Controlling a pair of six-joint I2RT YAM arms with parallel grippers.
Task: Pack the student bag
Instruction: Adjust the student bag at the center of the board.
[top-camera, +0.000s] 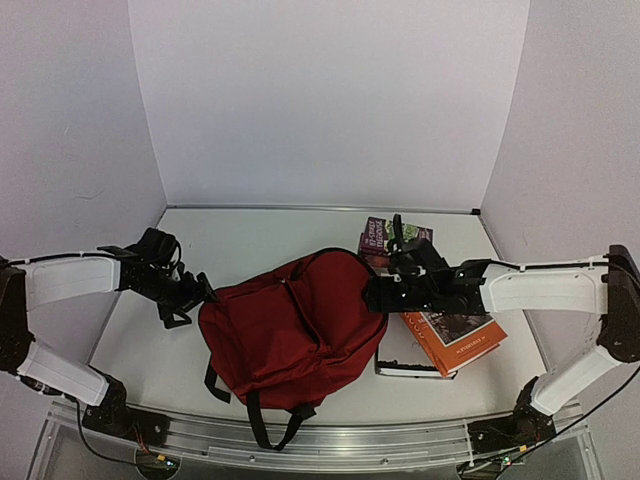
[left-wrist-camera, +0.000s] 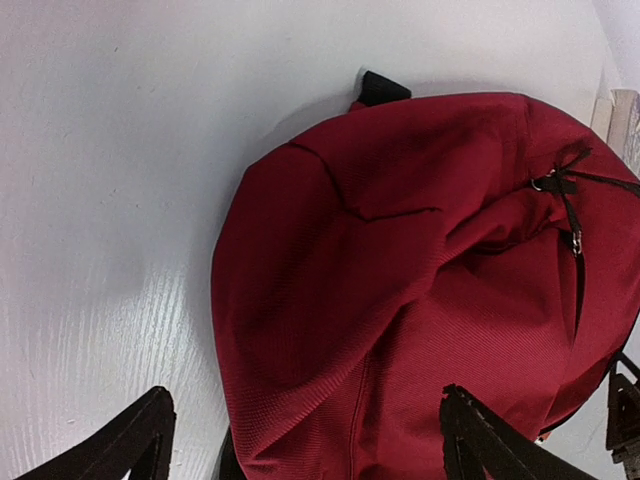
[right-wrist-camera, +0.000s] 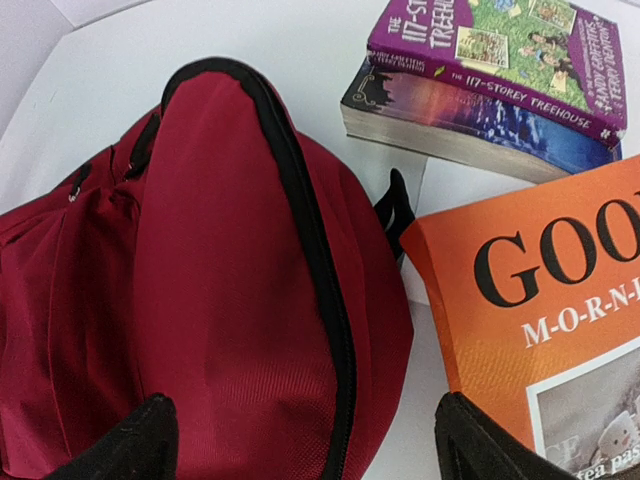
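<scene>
Dark-red student bag (top-camera: 285, 335) lies mid-table (top-camera: 150, 350). Left gripper (top-camera: 203, 293) at its left edge and right gripper (top-camera: 372, 295) at its right edge, both spread wide, holding nothing. Orange book (right-wrist-camera: 530, 290) just beside bag. Purple book (right-wrist-camera: 500, 50) stacked on blue book (right-wrist-camera: 470, 115) behind.

Purple book (right-wrist-camera: 500, 45) — "117-Storey Treehouse"; orange book (right-wrist-camera: 480, 330) — "GOO".

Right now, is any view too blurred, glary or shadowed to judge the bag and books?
Top external: even light, no glare, walls slightly bowed by the wide lens. Left wrist: student bag sharp, with a soft shadow on the table beside it. Right wrist: crisp, orange book title legible but cropped.
</scene>
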